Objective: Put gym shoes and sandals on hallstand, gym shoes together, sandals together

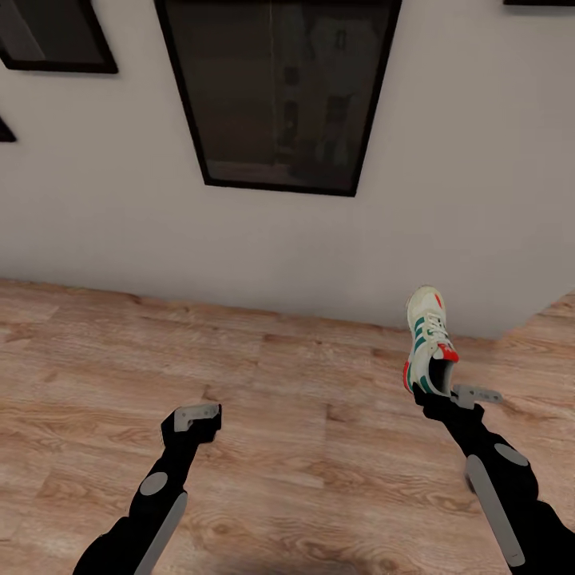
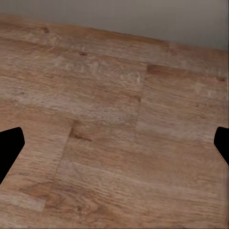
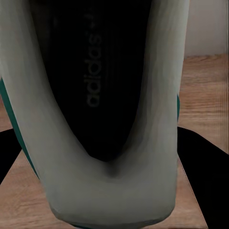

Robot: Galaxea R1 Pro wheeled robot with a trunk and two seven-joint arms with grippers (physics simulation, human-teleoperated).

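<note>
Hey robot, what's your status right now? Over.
Right gripper shut on one gym shoe, held off the floor. Left gripper open, nothing in it. Wall ahead, wood floor between.

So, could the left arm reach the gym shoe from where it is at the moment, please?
Probably yes: only bare corridor floor lies between the open left gripper and the gym shoe, but the right gripper already holds that shoe by its heel.

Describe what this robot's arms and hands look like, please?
Both arms are matte black, rounded tubes, each with a long light-grey panel and a grey disc at a joint. The left hand and right hand are black with short, flat grey bars on top. No cables or lettering are visible.
</note>
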